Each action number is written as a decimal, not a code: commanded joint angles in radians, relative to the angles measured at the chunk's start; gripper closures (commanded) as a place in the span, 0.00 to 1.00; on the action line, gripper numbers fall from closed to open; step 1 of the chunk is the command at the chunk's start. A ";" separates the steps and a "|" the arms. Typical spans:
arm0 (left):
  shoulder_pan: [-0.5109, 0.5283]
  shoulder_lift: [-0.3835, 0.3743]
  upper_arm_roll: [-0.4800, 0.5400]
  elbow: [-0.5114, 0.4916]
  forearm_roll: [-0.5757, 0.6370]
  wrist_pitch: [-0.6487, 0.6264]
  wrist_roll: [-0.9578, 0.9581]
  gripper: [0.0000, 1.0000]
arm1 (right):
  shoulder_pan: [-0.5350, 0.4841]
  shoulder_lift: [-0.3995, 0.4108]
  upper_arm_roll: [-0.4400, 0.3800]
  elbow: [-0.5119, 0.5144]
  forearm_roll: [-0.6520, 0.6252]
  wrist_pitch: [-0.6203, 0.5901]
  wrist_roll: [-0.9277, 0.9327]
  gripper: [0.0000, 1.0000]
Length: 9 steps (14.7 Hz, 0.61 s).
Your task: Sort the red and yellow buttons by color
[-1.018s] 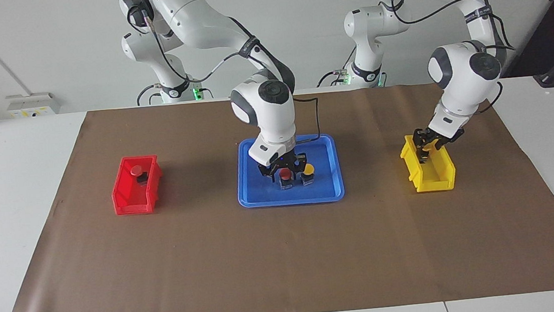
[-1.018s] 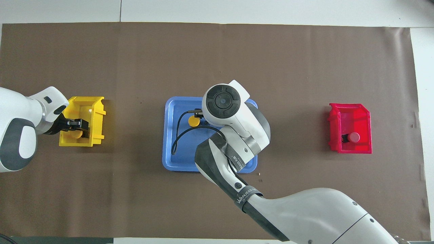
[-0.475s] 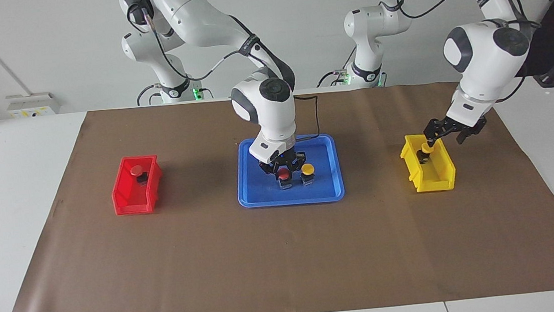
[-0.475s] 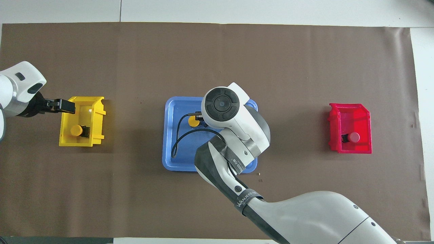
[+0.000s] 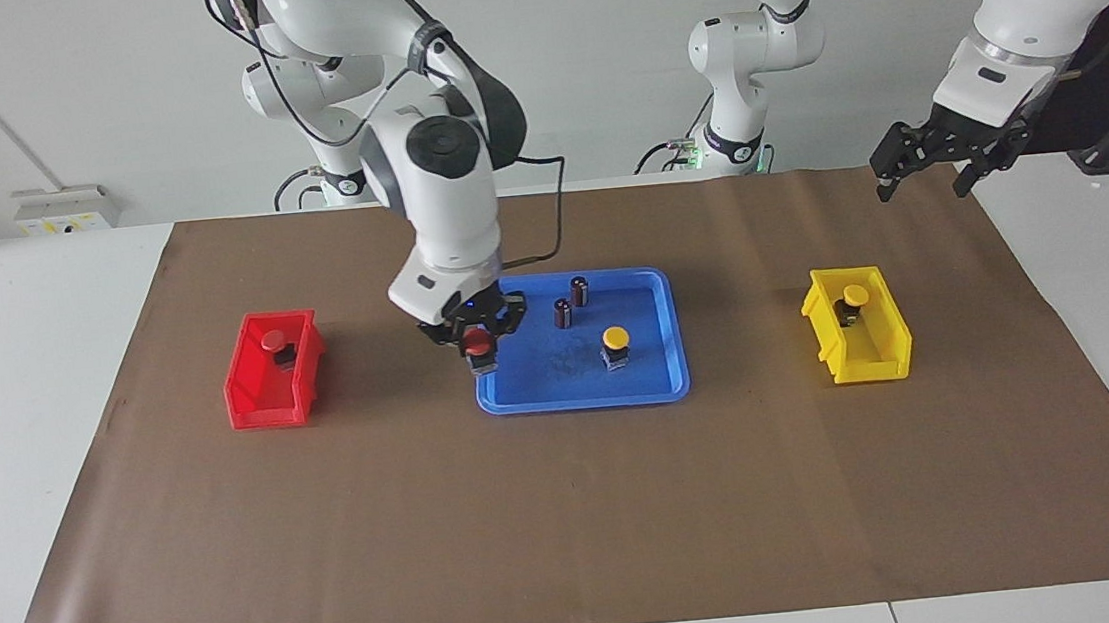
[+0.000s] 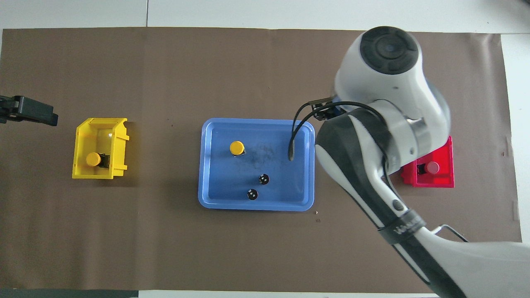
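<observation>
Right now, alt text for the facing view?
The right gripper carries a red button above the edge of the blue tray, on the red bin's side. A yellow button and two dark cylinders stay in the tray; each bin holds one matching button, and the left gripper is moving, raised and open.

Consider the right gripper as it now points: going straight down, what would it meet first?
The right gripper, shut on a red button, points downward; it would probably meet the blue tray's rim or the mat beside it. Depth is unclear.

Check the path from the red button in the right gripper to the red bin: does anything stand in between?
Nothing visible does. The right gripper holds the red button over the tray's edge; only bare mat separates it from the red bin.
</observation>
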 commanded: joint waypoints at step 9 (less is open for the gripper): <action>-0.450 0.214 0.004 -0.273 -0.003 0.510 -0.638 0.00 | -0.370 -0.242 0.014 -0.491 0.078 0.338 -0.546 0.90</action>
